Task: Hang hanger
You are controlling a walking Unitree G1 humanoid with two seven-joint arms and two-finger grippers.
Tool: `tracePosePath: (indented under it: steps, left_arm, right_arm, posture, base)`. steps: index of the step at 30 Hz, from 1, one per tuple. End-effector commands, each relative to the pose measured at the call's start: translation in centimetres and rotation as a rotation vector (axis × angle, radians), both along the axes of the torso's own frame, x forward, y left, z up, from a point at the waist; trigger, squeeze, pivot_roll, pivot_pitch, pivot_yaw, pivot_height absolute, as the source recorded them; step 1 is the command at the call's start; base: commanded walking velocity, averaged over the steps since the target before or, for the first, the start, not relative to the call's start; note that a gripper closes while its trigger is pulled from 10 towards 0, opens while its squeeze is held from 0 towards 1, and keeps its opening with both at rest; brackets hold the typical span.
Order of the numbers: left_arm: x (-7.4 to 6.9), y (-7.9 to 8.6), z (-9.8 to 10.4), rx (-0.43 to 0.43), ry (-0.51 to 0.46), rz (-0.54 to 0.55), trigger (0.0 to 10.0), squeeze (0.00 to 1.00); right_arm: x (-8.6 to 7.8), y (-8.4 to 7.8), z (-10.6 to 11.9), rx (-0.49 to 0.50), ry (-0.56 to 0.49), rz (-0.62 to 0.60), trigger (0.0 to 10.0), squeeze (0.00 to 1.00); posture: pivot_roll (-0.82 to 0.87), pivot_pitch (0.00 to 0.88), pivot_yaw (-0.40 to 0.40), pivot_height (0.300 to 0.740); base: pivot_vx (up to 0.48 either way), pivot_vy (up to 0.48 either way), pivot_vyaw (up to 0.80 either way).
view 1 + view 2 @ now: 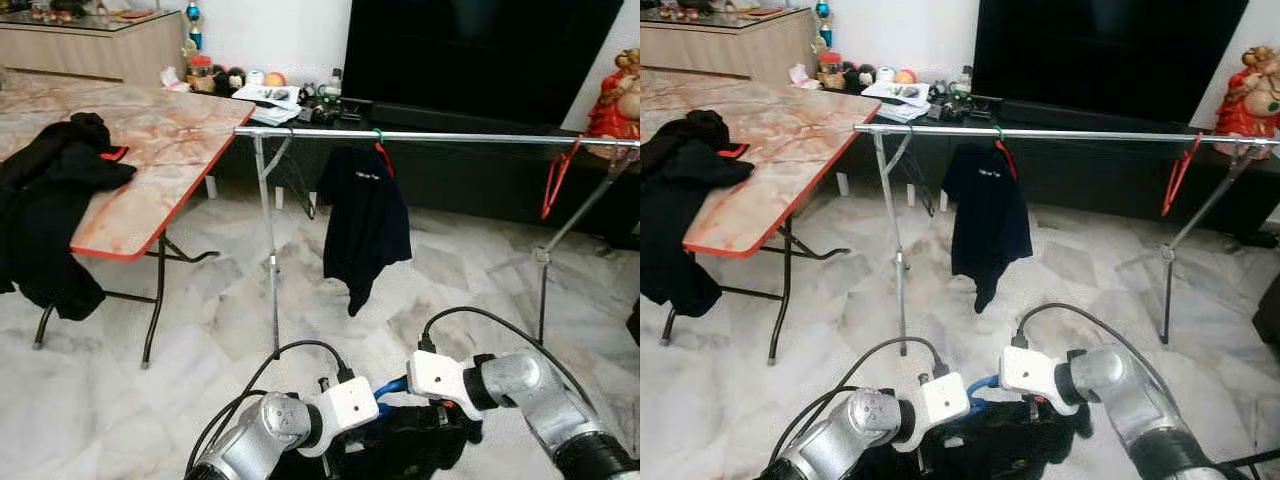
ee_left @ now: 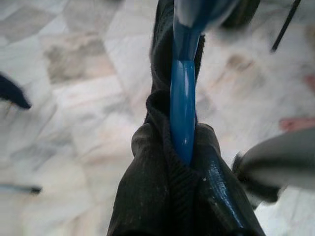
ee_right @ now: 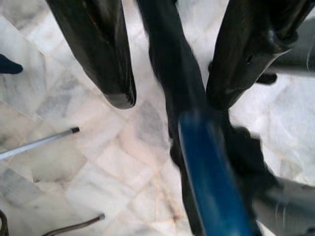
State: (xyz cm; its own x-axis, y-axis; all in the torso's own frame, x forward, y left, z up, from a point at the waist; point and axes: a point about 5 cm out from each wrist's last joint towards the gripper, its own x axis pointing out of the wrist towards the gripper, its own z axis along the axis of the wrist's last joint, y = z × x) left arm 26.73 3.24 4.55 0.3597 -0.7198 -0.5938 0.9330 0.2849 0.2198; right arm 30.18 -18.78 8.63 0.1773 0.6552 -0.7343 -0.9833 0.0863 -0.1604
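- The blue hanger [image 2: 183, 108], threaded into a dark garment [image 1: 420, 445], is held low in front of the robot, well short of the rail [image 1: 430, 135].
- The left pincer [image 2: 183, 162] is clamped on hanger and cloth.
- The right pincer [image 3: 170, 101] stands apart around the garment.
- The hook should be raised clear of the rail, then lowered between the hung shirt [image 1: 365, 222] and the red hanger [image 1: 556, 180].

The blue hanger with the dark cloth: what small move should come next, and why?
Probably move the open right gripper away to the right while the left keeps hold of the hanger. The blue hanger, with dark cloth on it, is clamped by the left gripper low over the floor, while the right gripper stands open around it. The rail has free space between the hung shirt and the red hanger.
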Motion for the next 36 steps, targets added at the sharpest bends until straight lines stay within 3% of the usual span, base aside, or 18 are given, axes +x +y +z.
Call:
tracePosePath:
  steps: [1, 10, 11, 12, 13, 14, 15, 16, 17, 18, 20, 24, 25, 28, 31, 33, 36]
  left_arm:
    - [0.7, -0.3, 0.7, 0.016, -0.049, 0.002, 0.0, 0.0]
    - [2.2, 1.4, 0.1, 0.093, -0.117, 0.175, 0.0, 0.0]
    - [2.5, 2.0, 0.2, 0.109, -0.147, 0.212, 0.0, 0.0]
    - [2.5, 2.0, 0.2, 0.109, -0.147, 0.212, 0.0, 0.0]
    - [3.3, 3.3, 0.6, 0.11, -0.193, 0.303, 0.0, 0.0]
    - [3.8, 4.0, 0.9, 0.108, -0.233, 0.352, 0.5, 0.0]
    - [4.1, 4.6, 1.3, 0.099, -0.269, 0.397, 3.5, 0.0]
    - [4.4, 5.3, 1.6, 0.085, -0.297, 0.441, 8.3, 0.0]
    - [4.6, 5.7, 1.8, 0.076, -0.312, 0.468, 8.3, 0.0]
    - [4.8, 6.6, 2.2, 0.045, -0.34, 0.533, 10.0, 0.0]
    - [5.0, 8.1, 2.9, -0.011, -0.383, 0.63, 10.0, 0.0]
    - [4.9, 9.6, 4.5, -0.135, -0.434, 0.722, 10.0, 0.0]
    - [4.6, 10.4, 5.0, -0.191, -0.445, 0.768, 10.0, 0.0]
    - [4.0, 11.4, 5.3, -0.272, -0.429, 0.83, 10.0, 0.0]
    - [2.7, 13.1, 4.8, -0.363, -0.366, 0.929, 10.0, 0.0]
    - [2.4, 13.5, 4.6, -0.384, -0.344, 0.956, 10.0, 0.0]
    - [0.6, 14.3, 3.2, -0.406, -0.292, 0.967, 10.0, 0.0]
  right_arm:
    - [0.2, -0.4, 0.7, -0.03, -0.027, 0.015, 10.0, 1.0]
    - [0.7, -2.4, 1.2, -0.05, -0.095, -0.117, 10.0, 1.0]
    - [0.5, -2.9, 1.2, -0.036, -0.1, -0.15, 10.0, 0.86]
    - [0.5, -2.9, 1.2, -0.036, -0.1, -0.15, 10.0, 0.86]
    - [0.2, -4.0, 1.0, -0.008, -0.122, -0.241, 10.0, 0.0]
    - [0.2, -4.6, 0.9, 0.015, -0.137, -0.31, 10.0, 0.0]
    - [0.2, -5.2, 0.8, 0.036, -0.154, -0.379, 10.0, 0.0]
    - [0.2, -5.8, 0.5, 0.051, -0.175, -0.45, 10.0, 0.0]
    - [0.2, -6.2, 0.3, 0.058, -0.189, -0.493, 10.0, 0.0]
    - [0.1, -6.8, -0.4, 0.078, -0.196, -0.596, 10.0, 0.0]
    - [-0.5, -7.7, -2.1, 0.093, -0.19, -0.753, 10.0, 0.0]
    - [-2.1, -8.6, -5.2, 0.119, -0.186, -1.004, 10.0, 0.0]
    - [-3.3, -8.8, -7.1, 0.099, -0.163, -1.125, 10.0, 0.0]
    - [-5.5, -8.9, -9.8, 0.072, -0.088, -1.3, 10.0, 0.0]
    - [-8.2, -7.8, -12.7, 0.049, 0.021, -1.454, 10.0, 0.0]
    - [-8.7, -7.4, -13.2, 0.056, 0.049, -1.48, 10.0, 0.0]
    - [-10.4, -5.7, -15.0, 0.077, 0.131, -1.585, 10.0, 0.0]
  posture:
    - [0.0, 0.0, -0.1, 0.74]
    - [0.01, 0.0, -0.096, 0.74]
    - [0.01, 0.0, -0.096, 0.74]
    - [0.01, 0.0, -0.096, 0.74]
    - [0.01, 0.0, -0.09, 0.74]
    - [0.0, 0.0, -0.086, 0.74]
    - [0.0, 0.0, -0.084, 0.74]
    - [0.0, 0.0, -0.082, 0.74]
    - [0.0, 0.0, -0.075, 0.74]
    - [-0.01, 0.0, -0.067, 0.74]
    - [0.0, 0.0, -0.061, 0.74]
    - [0.02, 0.0, -0.053, 0.74]
    - [0.02, 0.0, -0.049, 0.74]
    - [0.03, 0.0, -0.039, 0.74]
    - [0.03, 0.0, -0.029, 0.74]
    - [0.03, 0.0, -0.029, 0.74]
    - [0.05, 0.0, -0.019, 0.74]
  base:
    - [0.0, 0.0, 0.0]
    - [0.0, 0.0, 0.0]
    - [0.0, 0.0, 0.0]
    - [0.0, 0.0, 0.0]
    - [0.0, 0.0, 0.0]
    - [0.0, 0.0, 0.0]
    - [0.0, 0.0, 0.0]
    - [0.0, 0.0, 0.0]
    - [0.0, 0.0, 0.0]
    - [0.0, 0.0, 0.0]
    - [0.0, 0.0, 0.0]
    - [0.0, 0.0, 0.0]
    - [0.0, 0.0, 0.0]
    - [0.0, 0.0, 0.0]
    - [0.0, 0.0, 0.0]
    - [0.0, 0.0, 0.0]
    - [0.0, 0.0, 0.0]
